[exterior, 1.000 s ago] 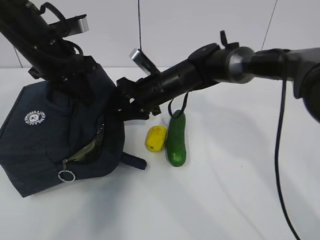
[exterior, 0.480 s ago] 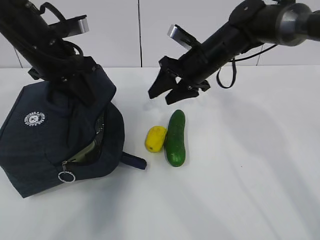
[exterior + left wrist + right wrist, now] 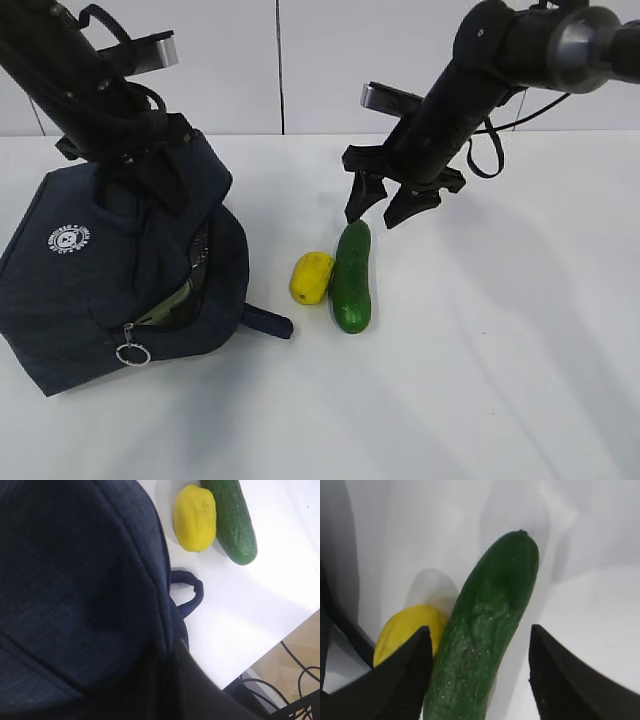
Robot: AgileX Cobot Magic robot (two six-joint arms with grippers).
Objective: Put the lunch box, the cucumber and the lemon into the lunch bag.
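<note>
The navy lunch bag (image 3: pixel 90 270) lies tilted at the left with its zipper slit open. A sage-green strip (image 3: pixel 170 308) shows inside the slit; the rest of the lunch box is hidden. My left gripper (image 3: pixel 150 168) is shut on the bag's top fabric, which fills about the left half of the left wrist view (image 3: pixel 75 580). The lemon (image 3: pixel 312 277) and cucumber (image 3: pixel 351 277) lie side by side and touching, right of the bag. My right gripper (image 3: pixel 378 214) is open just above the cucumber's far end. In the right wrist view its fingers (image 3: pixel 405 680) straddle the cucumber (image 3: pixel 490 625), with the lemon (image 3: pixel 402 627) beside it.
A bag handle loop (image 3: pixel 265 322) lies on the white table (image 3: pixel 480 380) just left of the lemon. The metal ring pull (image 3: pixel 132 352) hangs at the bag's front. The table's front edge and cables show in the left wrist view (image 3: pixel 295 670).
My right gripper has drawn back from the bag's opening, lifted, moved right and come down open over the cucumber's far end. The left arm, bag, lemon and cucumber have not moved.
</note>
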